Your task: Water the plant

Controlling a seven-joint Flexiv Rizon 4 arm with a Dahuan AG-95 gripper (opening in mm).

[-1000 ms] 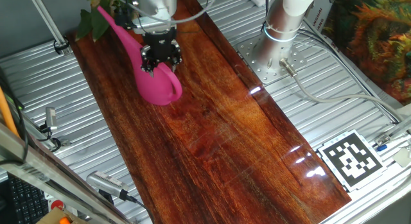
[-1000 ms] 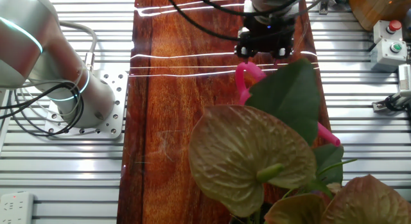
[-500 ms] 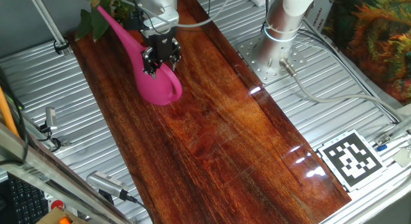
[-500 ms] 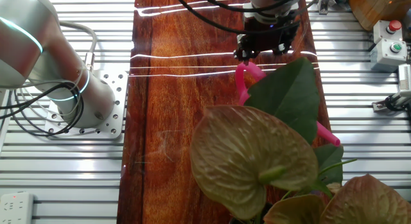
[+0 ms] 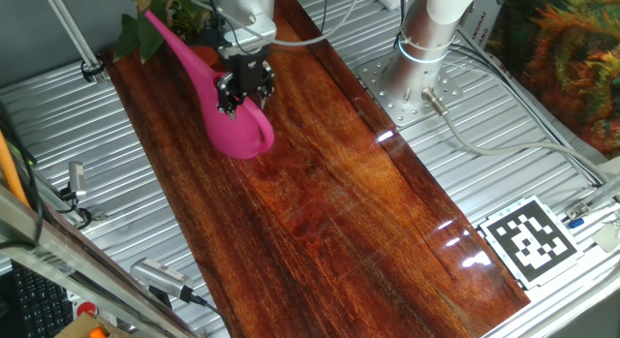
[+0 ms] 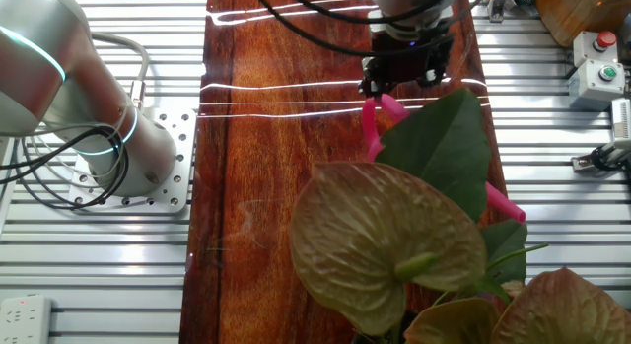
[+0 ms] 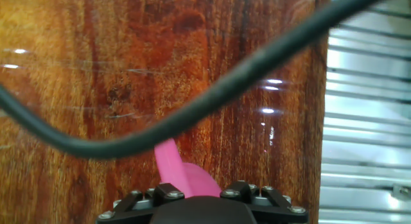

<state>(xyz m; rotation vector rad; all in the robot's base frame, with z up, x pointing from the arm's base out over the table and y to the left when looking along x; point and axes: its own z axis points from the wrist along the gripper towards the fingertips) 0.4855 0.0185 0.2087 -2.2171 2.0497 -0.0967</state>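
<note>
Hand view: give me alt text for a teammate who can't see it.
A pink watering can shows just above the tool's dark body at the bottom edge, over a glossy reddish wooden board. A thick black cable sweeps across the frame in front, and ribbed metal table runs down the right side.

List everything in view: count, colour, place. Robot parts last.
watering can: one, pink, far end of the board, spout toward the plant
plant: one, dark green leaves, at the board's far end by the spout
wooden board: one, reddish brown, along the table
marker tag: one, black and white, near corner of the table
button box: one, grey with a red and a green button, beside the board
arm base: one, white, bolted beside the board
claw: one, black, at the can's handle; grip unclear
</note>
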